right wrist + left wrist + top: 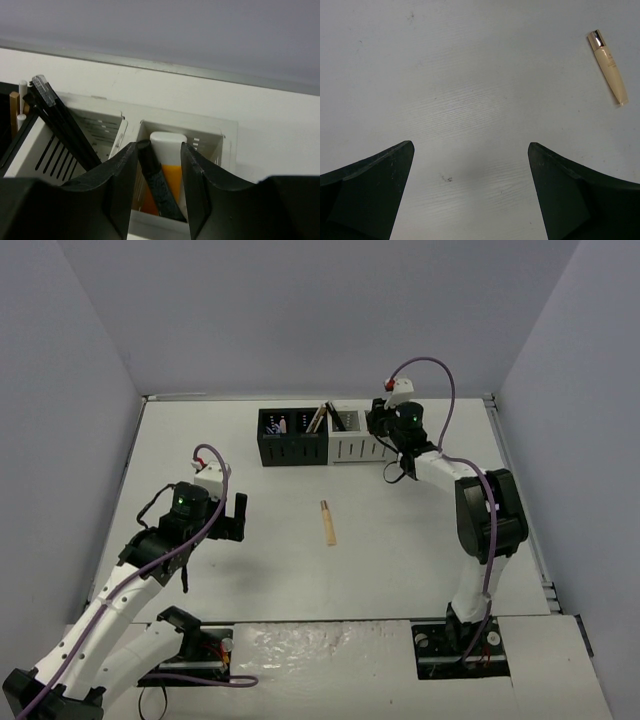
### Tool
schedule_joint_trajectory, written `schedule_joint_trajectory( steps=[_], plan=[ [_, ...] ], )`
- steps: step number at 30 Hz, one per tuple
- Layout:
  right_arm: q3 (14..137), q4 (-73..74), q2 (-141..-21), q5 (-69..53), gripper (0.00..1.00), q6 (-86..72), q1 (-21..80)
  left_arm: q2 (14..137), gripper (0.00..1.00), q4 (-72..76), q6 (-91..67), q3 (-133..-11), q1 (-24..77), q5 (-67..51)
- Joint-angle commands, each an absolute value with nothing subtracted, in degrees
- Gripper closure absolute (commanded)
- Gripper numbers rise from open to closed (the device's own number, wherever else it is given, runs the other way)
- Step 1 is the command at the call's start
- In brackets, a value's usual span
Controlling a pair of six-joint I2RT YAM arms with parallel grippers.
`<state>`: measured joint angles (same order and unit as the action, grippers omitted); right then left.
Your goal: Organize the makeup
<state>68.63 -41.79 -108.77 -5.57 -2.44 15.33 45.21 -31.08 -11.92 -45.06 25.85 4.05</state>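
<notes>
The right fingers, parted astride the black tube leaning beside the orange tube in the white organizer, should withdraw straight upward, while the left fingers hang wide apart above the worktop near the cream tube.

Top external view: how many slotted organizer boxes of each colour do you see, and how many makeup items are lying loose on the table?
Black slotted plastic organizer box: 1
White slotted plastic organizer box: 1
Slim cream tube with a gold cap, loose on the white table: 1
Total: 3
</notes>
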Motion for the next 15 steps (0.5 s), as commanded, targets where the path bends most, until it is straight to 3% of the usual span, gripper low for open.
schedule_joint_trajectory(
  steps=[1,5,8,15],
  plan=[
    [66.19,-45.8,-100.03,-6.01,0.63,-3.13,15.35,45.91,0.03,-29.3,-11.51,-47.5,25.35,3.78],
    [66.08,-36.16,-92.43,-3.22,0.59,-3.88,17.38,45.92,0.03,-29.18,-11.43,-47.5,25.36,3.81],
    [69.0,-19.42,-88.22,-0.02,0.54,-4.71,20.73,46.3,0.03,-29.15,-11.51,-47.6,25.02,3.96],
    [70.79,4.05,-87.08,4.86,0.45,-15.45,33.66,46.02,0.03,-29.8,-11.6,-47.52,24.79,5.69]
  ],
)
